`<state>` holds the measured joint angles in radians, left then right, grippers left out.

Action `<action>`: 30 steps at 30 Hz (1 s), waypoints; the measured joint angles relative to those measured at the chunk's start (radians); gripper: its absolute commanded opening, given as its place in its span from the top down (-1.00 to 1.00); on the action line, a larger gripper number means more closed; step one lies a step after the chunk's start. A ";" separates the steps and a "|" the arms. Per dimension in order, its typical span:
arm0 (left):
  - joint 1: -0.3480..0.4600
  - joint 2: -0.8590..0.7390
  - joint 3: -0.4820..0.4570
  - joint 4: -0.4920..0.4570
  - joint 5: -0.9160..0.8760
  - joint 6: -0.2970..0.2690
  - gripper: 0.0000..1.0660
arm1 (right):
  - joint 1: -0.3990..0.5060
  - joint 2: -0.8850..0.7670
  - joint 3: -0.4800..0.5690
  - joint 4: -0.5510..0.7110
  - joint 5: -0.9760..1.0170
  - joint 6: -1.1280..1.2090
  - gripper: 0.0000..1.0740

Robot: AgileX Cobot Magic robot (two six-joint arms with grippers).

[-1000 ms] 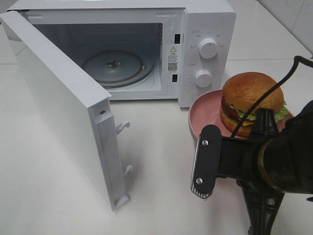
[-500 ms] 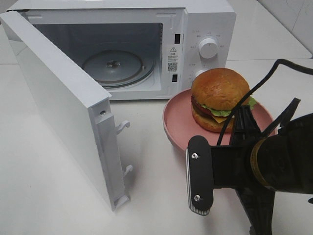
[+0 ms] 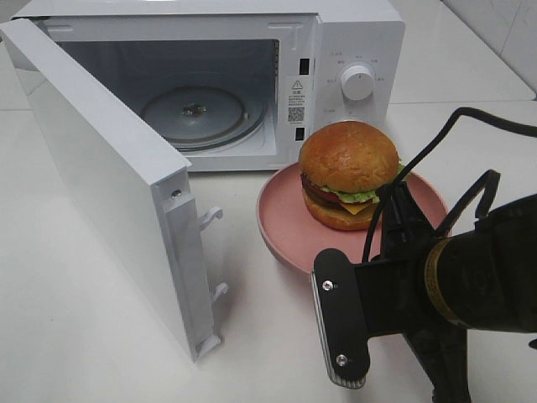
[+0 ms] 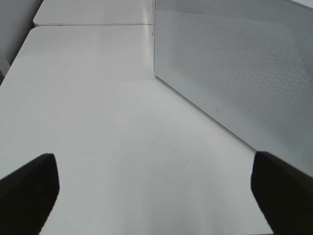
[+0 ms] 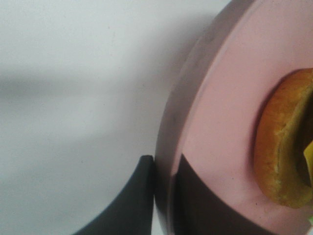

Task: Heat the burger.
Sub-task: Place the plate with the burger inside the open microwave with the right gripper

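From my station I see a white, matte bench [image 3: 75,336] filling nearly every view. A thin seam [image 4: 93,24] runs across it where a second white slab [image 4: 88,12] butts up behind. In the far right corner of the high view a white tiled wall [image 3: 503,29] rises, its grout lines faint. The light is soft and even; shadows on the bench are pale and blurred.
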<state>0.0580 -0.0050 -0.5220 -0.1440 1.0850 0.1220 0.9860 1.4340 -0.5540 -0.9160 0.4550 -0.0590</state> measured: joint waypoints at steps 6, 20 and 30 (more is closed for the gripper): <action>0.000 0.000 0.000 0.000 0.000 0.000 -0.88 | 0.000 0.000 0.001 0.035 -0.070 -0.131 0.91; 0.000 0.000 0.000 0.000 0.000 0.000 -0.88 | -0.119 0.000 0.001 0.140 -0.148 -0.446 0.91; 0.000 0.000 0.000 0.000 0.000 0.000 -0.88 | -0.202 0.000 0.001 0.358 -0.199 -0.773 0.91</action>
<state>0.0580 -0.0050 -0.5220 -0.1440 1.0850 0.1220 0.7840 1.4340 -0.5530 -0.5580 0.2560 -0.8320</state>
